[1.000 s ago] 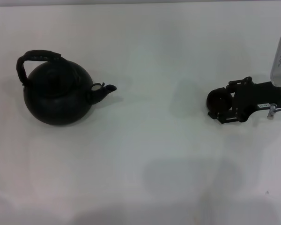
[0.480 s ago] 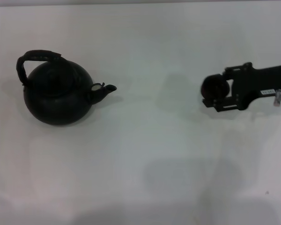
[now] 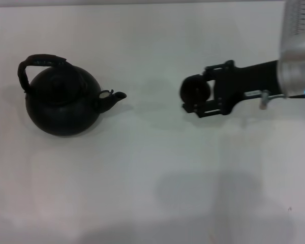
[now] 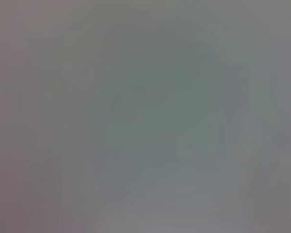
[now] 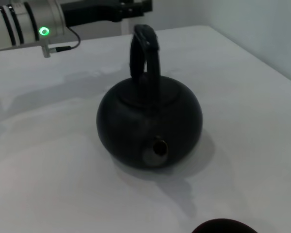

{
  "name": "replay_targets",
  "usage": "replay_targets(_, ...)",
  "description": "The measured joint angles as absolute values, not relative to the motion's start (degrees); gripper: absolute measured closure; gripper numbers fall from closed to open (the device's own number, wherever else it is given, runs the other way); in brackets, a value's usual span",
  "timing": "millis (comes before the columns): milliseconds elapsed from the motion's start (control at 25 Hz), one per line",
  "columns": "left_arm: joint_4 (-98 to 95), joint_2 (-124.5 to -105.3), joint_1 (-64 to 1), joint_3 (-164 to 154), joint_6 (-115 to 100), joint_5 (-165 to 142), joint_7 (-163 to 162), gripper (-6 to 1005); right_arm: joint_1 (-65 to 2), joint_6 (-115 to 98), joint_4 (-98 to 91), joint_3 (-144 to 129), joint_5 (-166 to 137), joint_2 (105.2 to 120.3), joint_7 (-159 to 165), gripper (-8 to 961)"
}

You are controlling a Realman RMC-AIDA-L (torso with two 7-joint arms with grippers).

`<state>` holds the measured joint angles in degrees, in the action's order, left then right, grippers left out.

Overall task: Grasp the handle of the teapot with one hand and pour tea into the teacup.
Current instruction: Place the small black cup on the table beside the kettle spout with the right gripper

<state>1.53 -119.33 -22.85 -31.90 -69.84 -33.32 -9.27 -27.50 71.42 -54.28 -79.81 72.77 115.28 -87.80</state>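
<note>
The black round teapot (image 3: 62,104) stands at the left of the white table, its spout (image 3: 114,96) pointing right and its arched handle (image 3: 38,62) upright over the lid. My right gripper (image 3: 197,92) reaches in from the right and is shut on the small dark teacup (image 3: 194,88), well to the right of the spout. The right wrist view shows the teapot (image 5: 148,124) spout-on, its handle (image 5: 144,51) and the teacup's rim (image 5: 224,227). My left gripper (image 5: 136,7) shows only there, beyond the teapot. The left wrist view shows nothing but grey.
The white table (image 3: 152,168) bears only the teapot, and its edge shows in the right wrist view (image 5: 252,53). The left arm's grey body with a green light (image 5: 29,24) lies beyond the teapot.
My right gripper has moved left with the teacup in it, closer to the teapot's spout. The teapot has not moved.
</note>
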Motion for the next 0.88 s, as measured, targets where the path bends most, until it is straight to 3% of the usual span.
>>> replay_targets(880, 1.68, -119.44, -22.88, -32.02, -70.14, -33.84, -9.28, 123, -30.47, 52.91, -51.24, -101.75, 74.18, 115.39, -83.35, 181)
